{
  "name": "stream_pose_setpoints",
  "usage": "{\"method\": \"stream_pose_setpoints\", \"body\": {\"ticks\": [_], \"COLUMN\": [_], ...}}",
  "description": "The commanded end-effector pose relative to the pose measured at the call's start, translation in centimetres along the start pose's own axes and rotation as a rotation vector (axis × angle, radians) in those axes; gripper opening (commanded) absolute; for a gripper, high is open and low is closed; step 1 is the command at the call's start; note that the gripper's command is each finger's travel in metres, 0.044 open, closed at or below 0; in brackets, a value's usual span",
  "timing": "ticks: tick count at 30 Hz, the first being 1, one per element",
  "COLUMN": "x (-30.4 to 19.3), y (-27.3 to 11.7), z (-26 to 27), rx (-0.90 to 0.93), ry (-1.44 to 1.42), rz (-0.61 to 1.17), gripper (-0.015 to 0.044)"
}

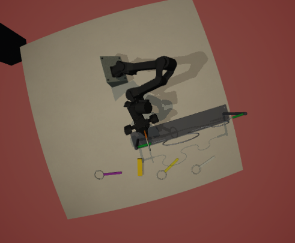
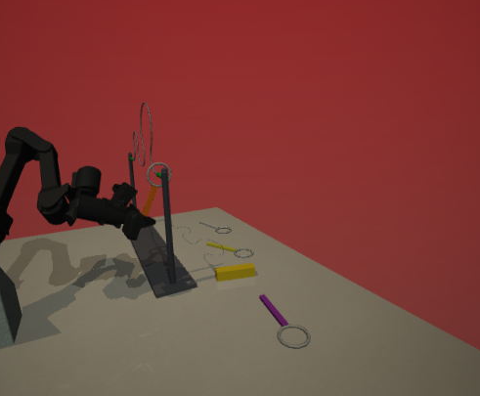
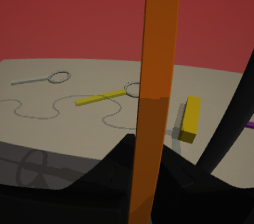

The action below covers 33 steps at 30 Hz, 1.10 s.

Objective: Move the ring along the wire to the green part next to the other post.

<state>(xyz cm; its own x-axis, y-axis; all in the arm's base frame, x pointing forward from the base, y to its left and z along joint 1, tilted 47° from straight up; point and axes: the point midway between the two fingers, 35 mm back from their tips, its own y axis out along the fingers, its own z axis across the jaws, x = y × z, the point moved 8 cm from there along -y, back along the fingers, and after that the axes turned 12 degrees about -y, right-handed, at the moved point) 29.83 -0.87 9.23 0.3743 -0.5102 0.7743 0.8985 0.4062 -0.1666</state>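
Currently, gripper [image 1: 145,131] [image 2: 149,219] [image 3: 137,141] jaws clenched on orange handle [image 1: 146,134] [image 2: 150,200] [image 3: 155,100]; ring [image 1: 149,147] [image 2: 149,180] up nr. green pt. of wire [image 1: 144,145] [image 2: 158,174].

Reaches in the top view with the upper arm [image 1: 141,65] [image 2: 6,176] toward 3 o'clock, then doubles back through the forearm [image 1: 148,86] [image 2: 49,169] toward 8 o'clock. Tilts the wrist [image 1: 135,110] [image 2: 90,207] downward in the exterior view, pointing the gripper [image 1: 145,131] [image 2: 148,221] [image 3: 137,141] between 3 and 4 o'clock, fingers clamped.
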Motion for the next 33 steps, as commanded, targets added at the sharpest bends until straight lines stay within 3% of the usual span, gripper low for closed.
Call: {"method": "stream_pose_setpoints", "body": {"ticks": [1,33], "x": [-0.8,-2.0], "y": [0.2,0.7], "z": [-0.1,0.0], "rx": [-0.006,-0.006], "ry": [0.004,0.005], "rz": [0.008,0.008], "gripper": [-0.0150,-0.0150]}}
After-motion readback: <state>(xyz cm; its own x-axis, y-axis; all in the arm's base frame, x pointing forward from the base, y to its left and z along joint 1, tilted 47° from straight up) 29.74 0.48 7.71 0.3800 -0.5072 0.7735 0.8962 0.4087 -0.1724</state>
